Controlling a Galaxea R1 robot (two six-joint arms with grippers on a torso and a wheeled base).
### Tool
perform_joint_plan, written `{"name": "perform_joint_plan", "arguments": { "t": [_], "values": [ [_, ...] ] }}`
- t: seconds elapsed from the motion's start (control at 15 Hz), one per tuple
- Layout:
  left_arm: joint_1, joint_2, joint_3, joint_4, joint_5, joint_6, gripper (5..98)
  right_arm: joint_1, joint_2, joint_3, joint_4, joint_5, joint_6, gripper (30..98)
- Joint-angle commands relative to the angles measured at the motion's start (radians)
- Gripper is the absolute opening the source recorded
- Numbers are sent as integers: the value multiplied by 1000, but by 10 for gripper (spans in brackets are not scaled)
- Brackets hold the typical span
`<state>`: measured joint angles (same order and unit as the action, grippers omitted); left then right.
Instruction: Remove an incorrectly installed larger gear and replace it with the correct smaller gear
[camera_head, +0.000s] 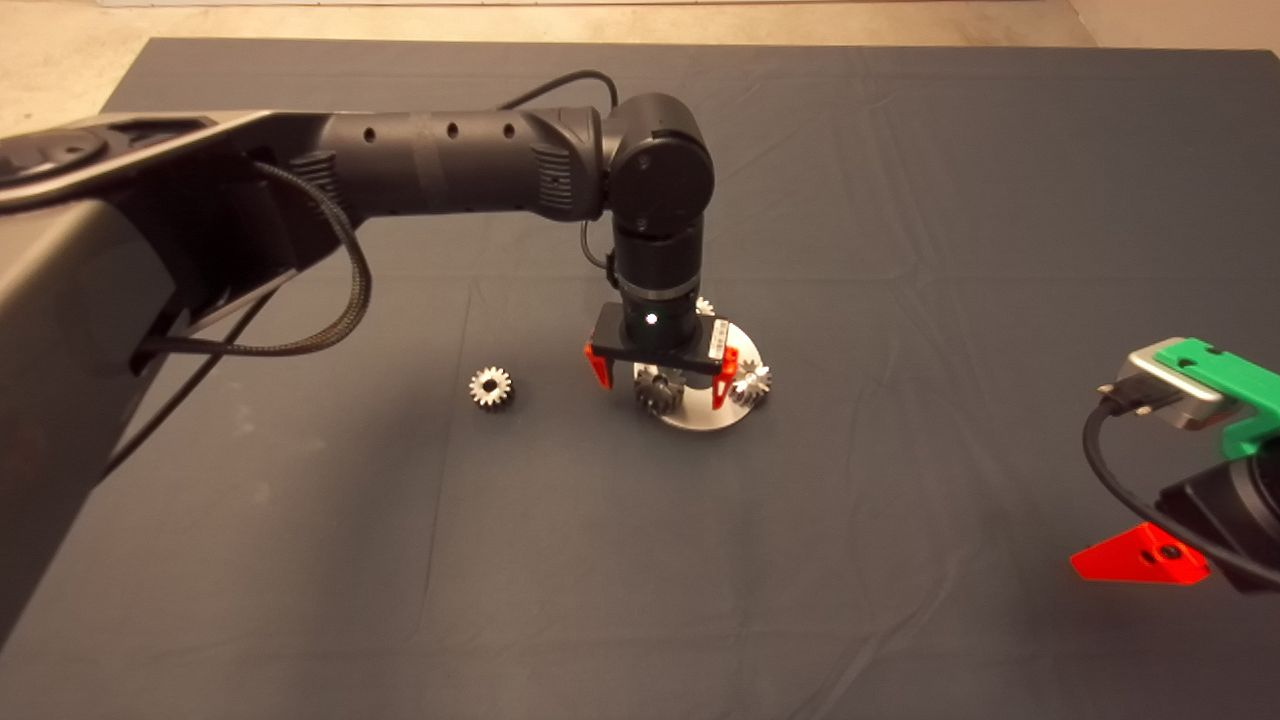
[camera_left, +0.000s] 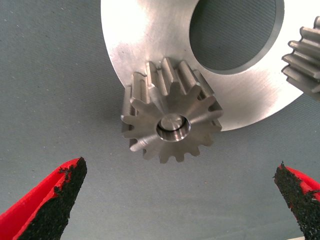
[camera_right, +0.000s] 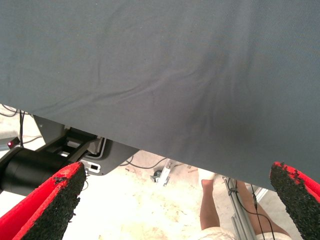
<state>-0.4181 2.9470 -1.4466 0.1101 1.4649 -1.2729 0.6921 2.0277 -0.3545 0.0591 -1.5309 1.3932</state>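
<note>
the right gripper (camera_head: 1150, 560) waits at the near right edge of the mat (camera_head: 900, 250), its red fingers (camera_right: 52, 205) spread wide, a person's leg (camera_right: 210, 205) showing beyond the mat's edge. nearer the middle, the left gripper (camera_head: 662, 378) hangs with fingers (camera_left: 55, 200) apart over the larger grey gear (camera_left: 170, 117) seated at the near edge of a round silver plate (camera_head: 700, 415), touching nothing. a small gear (camera_head: 490, 386) lies loose on the mat well to the left, and further gears (camera_head: 752, 380) sit on the plate's right and far sides.
</note>
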Motion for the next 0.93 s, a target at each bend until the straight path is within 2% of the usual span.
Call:
{"name": "perform_joint_plan", "arguments": {
  "t": [0.0,0.27,0.4,0.67,0.8,0.87],
  "values": [
    [-11,1,-7,37,3,7,976,14,-2,3,34,-86,1,977],
    [-10,1,-24,40,2,11,976,14,-3,3,34,-86,1,977],
    [-10,2,-28,40,-3,40,976,14,-3,3,34,-87,1,977],
    [-9,2,-40,42,-6,51,976,14,-3,3,34,-87,1,977],
    [10,2,-56,40,-8,73,976,14,-5,3,34,-87,3,977],
    [17,2,-57,42,-20,79,976,14,-5,3,34,-87,3,977]
  ]
}}
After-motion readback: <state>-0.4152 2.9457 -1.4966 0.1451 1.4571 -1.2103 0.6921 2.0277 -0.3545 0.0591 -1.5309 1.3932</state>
